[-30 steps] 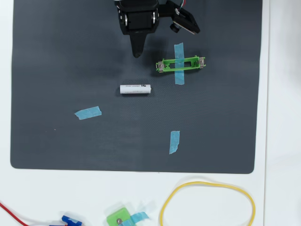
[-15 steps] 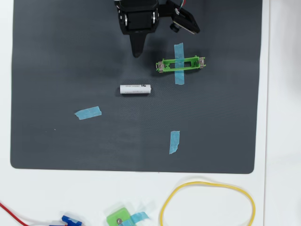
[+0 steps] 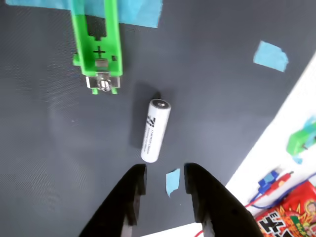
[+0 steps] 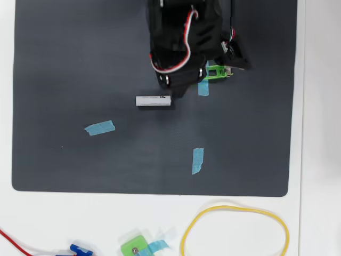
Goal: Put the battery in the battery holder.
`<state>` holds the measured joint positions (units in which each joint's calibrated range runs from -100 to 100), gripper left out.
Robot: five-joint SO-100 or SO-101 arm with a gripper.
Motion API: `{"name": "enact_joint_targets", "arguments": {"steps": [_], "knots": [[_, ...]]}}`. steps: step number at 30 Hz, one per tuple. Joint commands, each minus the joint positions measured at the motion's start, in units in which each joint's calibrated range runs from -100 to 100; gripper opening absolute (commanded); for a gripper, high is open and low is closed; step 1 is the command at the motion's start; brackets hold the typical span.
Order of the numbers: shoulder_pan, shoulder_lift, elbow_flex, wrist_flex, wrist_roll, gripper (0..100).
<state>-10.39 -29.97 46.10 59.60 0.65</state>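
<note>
In the wrist view the white battery lies on the dark mat, grey end pointing away from me, just beyond my fingertips. My gripper is open and empty, its two black fingers apart on either side of a line with the battery's near end. The bright-green battery holder lies at the upper left, taped down, its metal contact end facing the battery. In the overhead view the battery lies just left of the black arm, which covers most of the holder.
Blue tape strips sit on the dark mat. On the white table below it lie a small green square piece, a yellow loop and a red wire. A red packet shows in the wrist view.
</note>
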Motion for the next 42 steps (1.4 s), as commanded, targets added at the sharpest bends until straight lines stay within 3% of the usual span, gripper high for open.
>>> {"name": "enact_joint_targets", "arguments": {"steps": [1, 10, 20, 25, 42], "knots": [[0.2, 13.2, -9.9, 1.8, 0.1, 7], [0.7, 20.1, -17.3, 7.7, 1.9, 8], [5.7, 21.3, -18.0, 7.3, -0.3, 21], [6.1, 28.9, -18.2, 4.2, -4.1, 20], [5.6, 34.2, -20.7, 4.3, -5.6, 20]]}}
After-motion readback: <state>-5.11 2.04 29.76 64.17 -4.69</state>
